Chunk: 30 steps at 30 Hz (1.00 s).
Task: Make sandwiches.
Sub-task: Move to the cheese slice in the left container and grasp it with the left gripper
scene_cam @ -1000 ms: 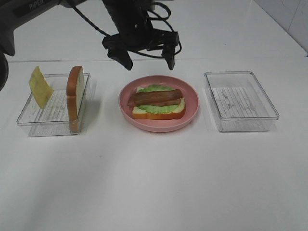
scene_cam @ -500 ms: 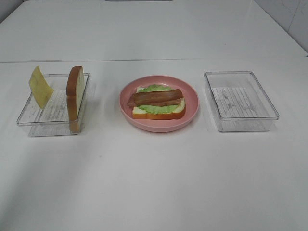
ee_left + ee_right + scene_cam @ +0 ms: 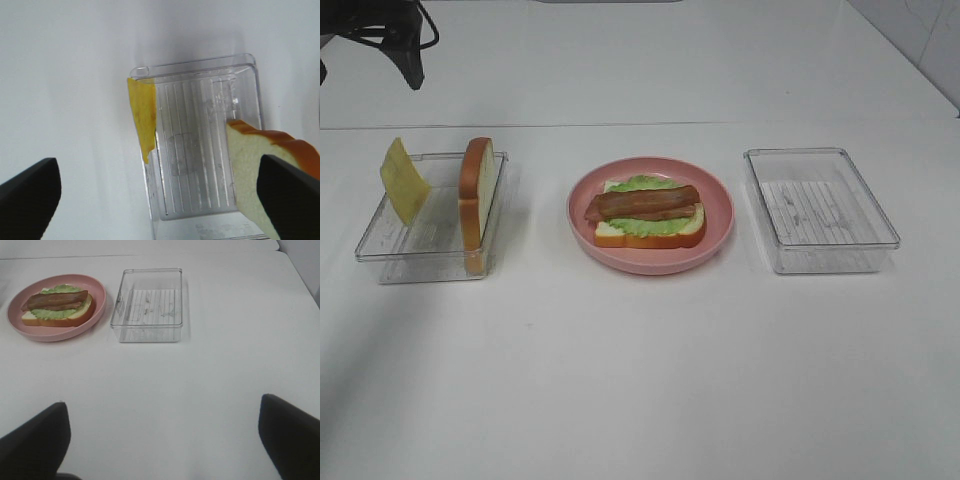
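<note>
The sandwich [image 3: 648,212] lies half built on the round pink plate [image 3: 650,262], with a bottom slice, ruffled lettuce [image 3: 640,184] and glossy bacon [image 3: 642,202] strips, so the step in hand is probably fetching the cheese slice [image 3: 142,115]. The left gripper [image 3: 160,175] hangs over the left tray [image 3: 200,70], fingers spread wide and empty. The right gripper [image 3: 162,415], equally spread and empty, hovers over bare desk [image 3: 640,380] near the empty right tray [image 3: 820,150]. The cheese is a thin yellow sheet leaning on one tray wall, well apart from the spongy bread slice [image 3: 255,165] standing on edge at the opposite wall. A good pick would straddle the sheet's free top edge and pinch lightly — it looks bendy — then lift straight up, since the clear, ribbed tray seems light enough to drag along.
</note>
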Available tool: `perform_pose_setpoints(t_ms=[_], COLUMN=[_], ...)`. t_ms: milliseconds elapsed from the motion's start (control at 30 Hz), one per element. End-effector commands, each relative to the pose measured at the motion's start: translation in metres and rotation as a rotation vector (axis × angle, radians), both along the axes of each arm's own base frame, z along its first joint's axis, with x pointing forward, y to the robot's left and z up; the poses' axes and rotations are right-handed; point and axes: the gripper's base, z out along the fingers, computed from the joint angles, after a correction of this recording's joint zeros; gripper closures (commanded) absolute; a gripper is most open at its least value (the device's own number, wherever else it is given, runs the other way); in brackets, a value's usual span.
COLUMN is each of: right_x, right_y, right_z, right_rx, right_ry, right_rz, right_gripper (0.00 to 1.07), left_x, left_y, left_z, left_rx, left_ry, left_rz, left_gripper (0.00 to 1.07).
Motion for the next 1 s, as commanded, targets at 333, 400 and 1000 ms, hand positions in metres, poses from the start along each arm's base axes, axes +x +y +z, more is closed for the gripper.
perform_pose_setpoints(t_ms=[333, 400, 1000], right_x=[-0.003, -0.003, -0.003], right_y=[0.000, 0.000, 0.000], right_z=[0.000, 0.000, 0.000], right_rx=[-0.004, -0.004, -0.004], right_ry=[-0.025, -0.025, -0.025], right_rz=[0.001, 0.001, 0.001], right_gripper=[0.09, 0.09, 0.09], left_x=[0.020, 0.021, 0.033], left_y=[0.004, 0.004, 0.003], left_z=[-0.079, -0.084, -0.113], left_rx=[0.016, 0.017, 0.017], left_ry=[0.187, 0.197, 0.181], left_rz=[-0.034, -0.036, -0.037], left_gripper=[0.06, 0.06, 0.27])
